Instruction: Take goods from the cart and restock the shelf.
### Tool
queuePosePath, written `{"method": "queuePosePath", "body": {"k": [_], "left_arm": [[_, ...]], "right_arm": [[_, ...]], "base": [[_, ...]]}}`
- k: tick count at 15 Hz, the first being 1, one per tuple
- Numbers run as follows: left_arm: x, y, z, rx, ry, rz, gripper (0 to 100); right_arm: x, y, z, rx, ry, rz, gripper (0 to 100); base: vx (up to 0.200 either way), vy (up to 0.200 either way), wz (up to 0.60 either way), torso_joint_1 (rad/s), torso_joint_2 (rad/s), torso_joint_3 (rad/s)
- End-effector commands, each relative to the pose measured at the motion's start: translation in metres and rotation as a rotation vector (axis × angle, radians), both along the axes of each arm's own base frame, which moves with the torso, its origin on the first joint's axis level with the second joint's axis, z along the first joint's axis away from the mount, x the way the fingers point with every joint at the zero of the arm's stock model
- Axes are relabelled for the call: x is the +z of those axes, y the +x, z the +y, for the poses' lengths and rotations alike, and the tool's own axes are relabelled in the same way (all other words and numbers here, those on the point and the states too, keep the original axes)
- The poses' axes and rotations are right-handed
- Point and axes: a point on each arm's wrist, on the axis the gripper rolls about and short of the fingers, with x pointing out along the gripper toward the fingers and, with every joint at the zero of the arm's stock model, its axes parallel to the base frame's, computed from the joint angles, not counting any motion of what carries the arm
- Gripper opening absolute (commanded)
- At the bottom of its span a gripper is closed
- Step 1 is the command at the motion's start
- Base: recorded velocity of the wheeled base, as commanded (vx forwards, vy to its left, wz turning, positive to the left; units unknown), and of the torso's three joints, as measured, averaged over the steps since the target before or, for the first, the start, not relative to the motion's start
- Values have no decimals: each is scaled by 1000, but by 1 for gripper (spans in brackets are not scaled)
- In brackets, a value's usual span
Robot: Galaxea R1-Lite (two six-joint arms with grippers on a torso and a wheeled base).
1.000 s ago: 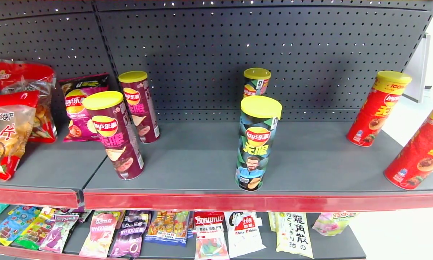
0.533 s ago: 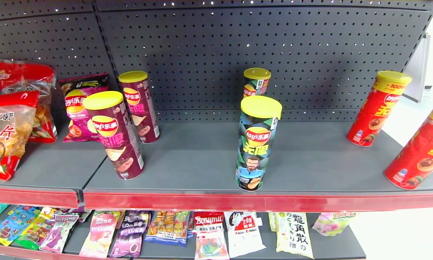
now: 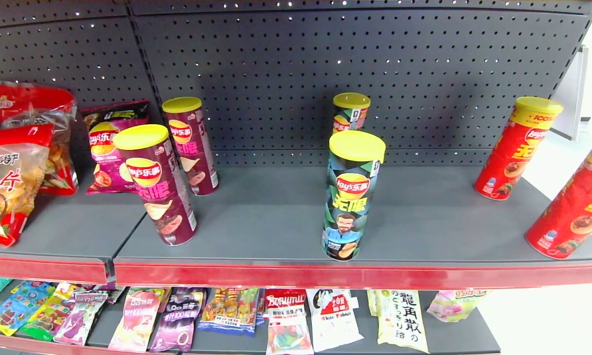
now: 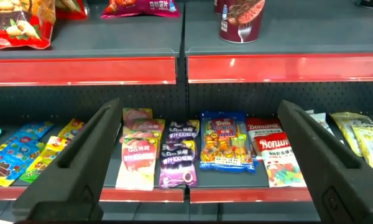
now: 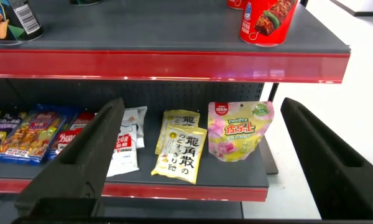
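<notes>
The grey shelf (image 3: 276, 222) with a red front lip holds upright chip cans: two purple ones (image 3: 157, 185), a dark green one (image 3: 351, 195) with a second behind it (image 3: 350, 112), and two red ones (image 3: 517, 148) at the right. My left gripper (image 4: 199, 106) is open and holds nothing. It faces the lower shelf, below the front purple can (image 4: 239, 22). My right gripper (image 5: 203, 102) is also open and holds nothing. It is level with the lower shelf, under the front red can (image 5: 267, 22).
Chip bags (image 3: 15, 162) crowd the shelf's left end. Bare shelf lies between the purple and green cans and between the green and red ones. The lower shelf carries flat candy packets (image 4: 224, 140), yellow packets (image 5: 180, 152) and a pink-green pouch (image 5: 239, 130). White floor lies right of the shelf.
</notes>
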Motion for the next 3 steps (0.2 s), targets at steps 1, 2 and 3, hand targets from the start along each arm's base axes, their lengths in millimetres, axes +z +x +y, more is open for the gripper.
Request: {"method": "queuePosePath", "body": {"k": [1,2,3], "left_arm": [[0,0,0,0,-1,-1,100],[0,0,0,0,1,-1,100],[0,0,0,0,-1,-1,100]], "right_arm": [[0,0,0,0,0,-1,100],[0,0,0,0,0,1,100],[0,0,0,-1,2,-1,100]], "base": [[0,0,0,0,0,0],[0,0,0,0,0,0],[0,0,0,0,0,0]]}}
